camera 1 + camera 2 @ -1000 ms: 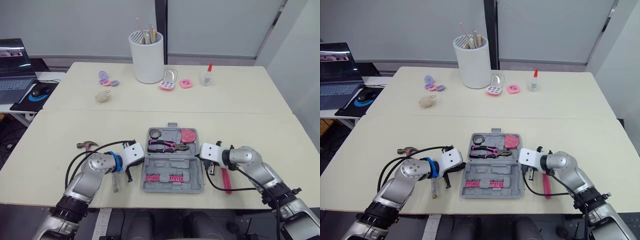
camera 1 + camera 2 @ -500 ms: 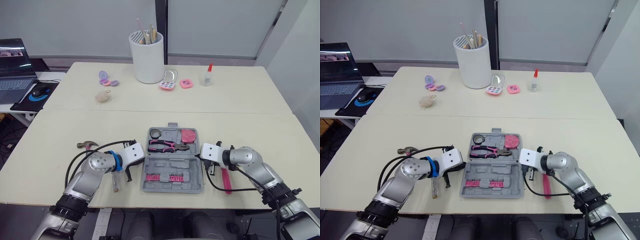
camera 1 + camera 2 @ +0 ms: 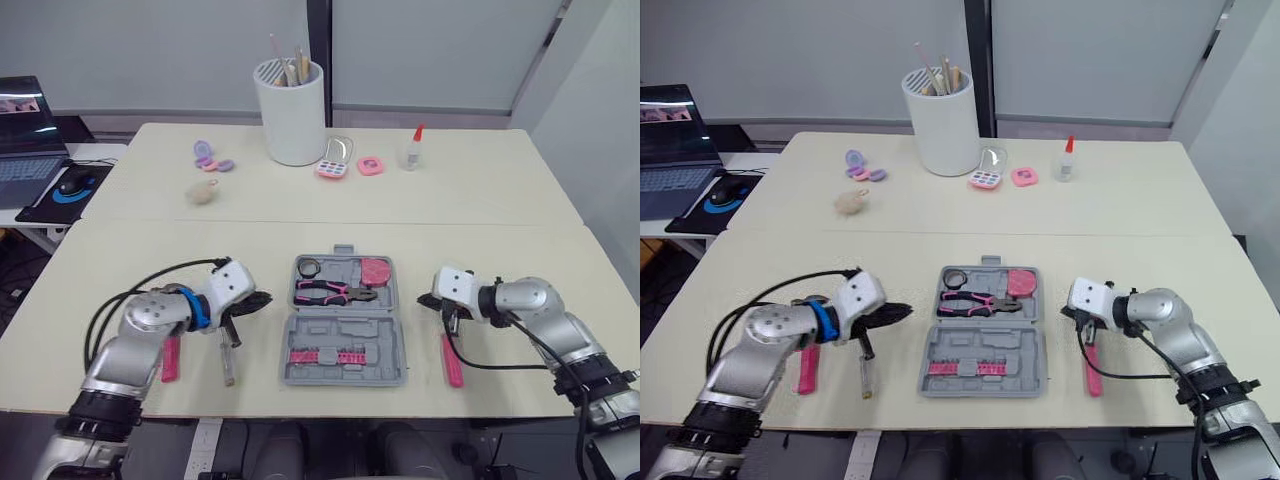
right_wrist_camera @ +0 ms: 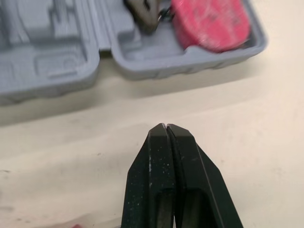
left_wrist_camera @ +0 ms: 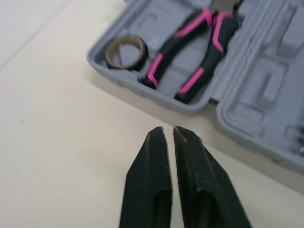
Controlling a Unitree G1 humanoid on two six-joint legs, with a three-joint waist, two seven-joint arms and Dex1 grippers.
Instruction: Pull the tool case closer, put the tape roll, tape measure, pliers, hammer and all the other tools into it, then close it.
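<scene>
Left gripper (image 5: 168, 130) and right gripper (image 4: 165, 126) have drawn back from the case (image 3: 345, 335); both closed, empty; pulling looks done; hammer (image 3: 228, 358), beside the left, still on the table.

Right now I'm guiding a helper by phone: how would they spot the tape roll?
Find the open grey tool case at the near middle of the table. In its far half, the tape roll lies in the left corner, beside the pliers. It is the one small dark ring; the tape measure opposite is solid pink.
</scene>
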